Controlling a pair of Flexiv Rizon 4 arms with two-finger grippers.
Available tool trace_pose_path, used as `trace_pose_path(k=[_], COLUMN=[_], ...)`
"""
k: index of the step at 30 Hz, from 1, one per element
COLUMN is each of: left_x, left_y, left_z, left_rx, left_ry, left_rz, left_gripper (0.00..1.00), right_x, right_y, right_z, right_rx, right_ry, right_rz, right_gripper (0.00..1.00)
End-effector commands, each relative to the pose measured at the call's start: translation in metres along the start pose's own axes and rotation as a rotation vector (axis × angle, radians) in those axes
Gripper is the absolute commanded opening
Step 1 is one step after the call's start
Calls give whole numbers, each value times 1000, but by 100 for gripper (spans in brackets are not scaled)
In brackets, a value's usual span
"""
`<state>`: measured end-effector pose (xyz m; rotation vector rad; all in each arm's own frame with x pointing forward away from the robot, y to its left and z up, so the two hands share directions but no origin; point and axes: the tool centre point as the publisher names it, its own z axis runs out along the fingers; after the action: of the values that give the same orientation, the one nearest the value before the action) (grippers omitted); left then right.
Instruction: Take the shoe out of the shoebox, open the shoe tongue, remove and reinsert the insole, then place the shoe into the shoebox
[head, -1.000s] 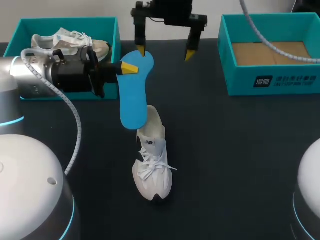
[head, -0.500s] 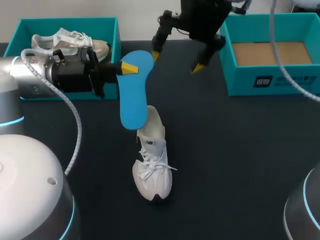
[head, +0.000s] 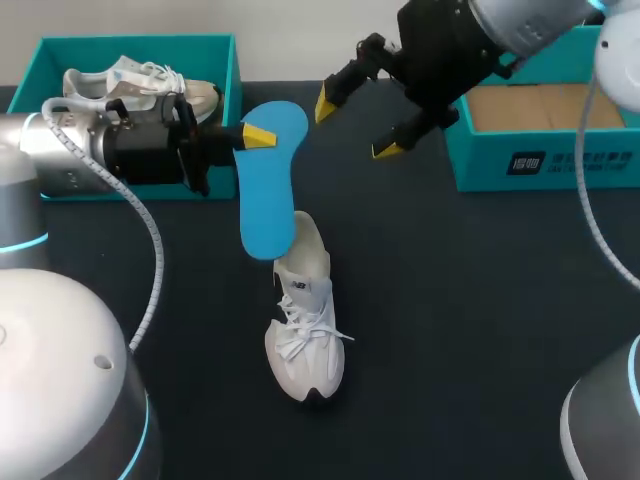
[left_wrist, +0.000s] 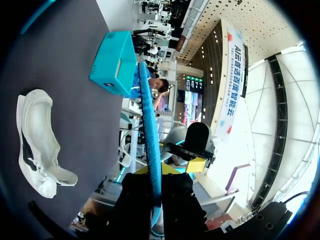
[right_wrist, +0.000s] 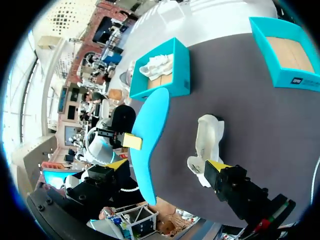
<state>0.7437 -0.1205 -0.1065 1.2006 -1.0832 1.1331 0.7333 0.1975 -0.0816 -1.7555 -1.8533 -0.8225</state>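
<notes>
A white shoe (head: 305, 310) lies on the dark table, toe toward the front edge. Above its heel hangs the blue insole (head: 268, 180), with my left gripper (head: 258, 135) shut on its upper end. In the left wrist view the insole (left_wrist: 149, 125) runs edge-on out from between the fingers, with the shoe (left_wrist: 37, 140) off to one side below. My right gripper (head: 356, 127) hovers open and tilted to the right of the insole's top, holding nothing. In the right wrist view the insole (right_wrist: 152, 135) and shoe (right_wrist: 207, 145) lie ahead of the wide-open gripper (right_wrist: 167, 167).
A teal shoebox (head: 40, 60) at the back left holds another pale shoe (head: 140, 85). A second teal box (head: 540, 160) with a bare cardboard floor stands at the back right, just behind my right arm.
My right gripper has swung from behind the insole's top to the right and tilted, staying open. The left gripper, insole and shoe have not moved.
</notes>
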Motion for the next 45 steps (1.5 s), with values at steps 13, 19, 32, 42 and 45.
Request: trace_pose_path(k=[13, 19, 32, 42, 45], left_x=[0, 0, 0, 0, 0], left_y=[1, 1, 1, 1, 1], left_z=[0, 0, 0, 0, 0], left_rx=[2, 2, 2, 2, 2], left_ry=[-2, -2, -2, -2, -2], left_rz=[0, 0, 0, 0, 0], left_gripper=[0, 0, 0, 0, 0], right_x=[-21, -24, -28, -31, -31], right_y=[-1, 5, 9, 8, 9], right_z=[18, 17, 15, 15, 14], right_rx=[-5, -13, 11, 15, 9], right_ry=[767, 797, 772, 751, 754], right_rz=[-20, -27, -2, 12, 7], right_gripper=[100, 100, 100, 100, 100])
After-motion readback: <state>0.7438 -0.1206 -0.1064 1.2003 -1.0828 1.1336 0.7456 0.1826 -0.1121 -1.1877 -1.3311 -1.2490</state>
